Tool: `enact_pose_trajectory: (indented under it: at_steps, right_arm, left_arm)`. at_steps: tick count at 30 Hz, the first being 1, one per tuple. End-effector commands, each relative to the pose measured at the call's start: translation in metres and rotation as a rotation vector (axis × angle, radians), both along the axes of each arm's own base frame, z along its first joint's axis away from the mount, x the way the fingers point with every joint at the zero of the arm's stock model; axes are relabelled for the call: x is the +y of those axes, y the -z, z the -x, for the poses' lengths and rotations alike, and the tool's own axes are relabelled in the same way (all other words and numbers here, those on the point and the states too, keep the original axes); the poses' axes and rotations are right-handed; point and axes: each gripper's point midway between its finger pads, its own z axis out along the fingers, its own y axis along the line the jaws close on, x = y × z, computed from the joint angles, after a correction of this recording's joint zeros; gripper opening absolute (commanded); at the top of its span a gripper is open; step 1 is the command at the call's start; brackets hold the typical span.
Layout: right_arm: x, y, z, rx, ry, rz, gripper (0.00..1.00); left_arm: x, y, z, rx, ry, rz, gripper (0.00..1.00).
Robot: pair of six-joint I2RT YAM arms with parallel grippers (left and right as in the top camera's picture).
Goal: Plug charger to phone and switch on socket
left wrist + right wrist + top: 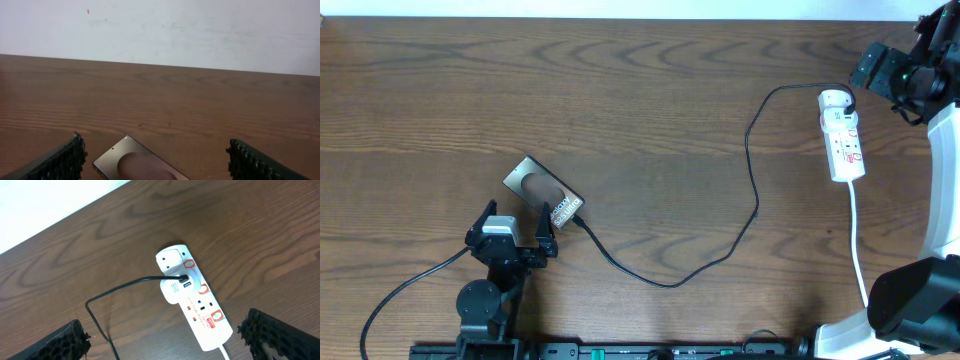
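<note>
At the near edge of the wooden table [650,90], the left gripper [515,215] is raised with its jaws spread wide and nothing between them. In its wrist view the two ribbed fingers [62,162] flank the phone [135,162] without touching it. The phone [542,190] lies flat at an angle just ahead of that gripper, with its dark oval patch facing up. Its lettered end is nearest the robot, beside the gripper's right finger.

The charger [752,190] meets that lettered end with its small black tip [578,222]. I cannot tell whether the tip is fully seated. From there the thin black cable dips toward the robot, then climbs in a loose curve across the table to the far right.

It ends at a white plug adapter [172,287] set in the socket [205,315], a white power strip with red marks on its face. I cannot tell how its switches stand. The socket [847,150] lies lengthwise, with its white cord [860,240] running back toward the robot.

The right gripper [165,337] hovers by the strip's far end, jaws wide apart, holding nothing
</note>
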Motion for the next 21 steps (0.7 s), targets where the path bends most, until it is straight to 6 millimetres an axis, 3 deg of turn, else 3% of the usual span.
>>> enact_pose_trajectory:
  at_steps: [1,21]
  right_arm:
    - [-0.0017,-0.0041,-0.0007,-0.009,0.013,0.002,0.99]
    - [-0.0068,-0.0092,0.0019,-0.013,0.02,0.043,0.99]
  left_arm:
    - [-0.0008,0.0141,0.0014,0.048,0.009,-0.009,0.88]
    - [-0.0007,0.0141,0.0014,0.048,0.008,-0.009,0.88]
